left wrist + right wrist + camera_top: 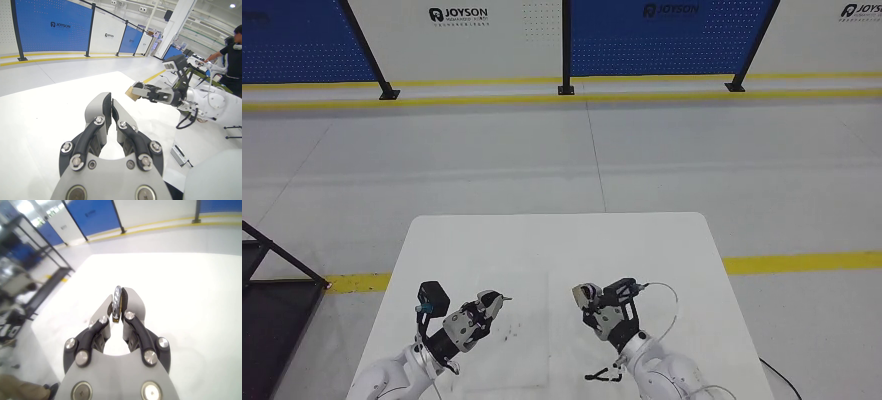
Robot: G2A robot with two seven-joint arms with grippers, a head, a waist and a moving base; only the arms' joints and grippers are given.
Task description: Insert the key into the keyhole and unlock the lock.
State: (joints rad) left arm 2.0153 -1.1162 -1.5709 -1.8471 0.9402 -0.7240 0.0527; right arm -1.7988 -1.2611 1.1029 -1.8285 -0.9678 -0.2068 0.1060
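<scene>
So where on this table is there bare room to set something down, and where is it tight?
The far half of the table, edge to edge, is bare, both far corners included. The gap between the left gripper and the right gripper, which holds the padlock, is bare but narrow. The near edge is crowded by both arms.

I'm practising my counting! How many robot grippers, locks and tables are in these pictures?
Grippers: 2 (left gripper, right gripper)
Locks: 1 (brass lock, held in the right gripper)
Tables: 1 (white table)
Total: 4
</scene>
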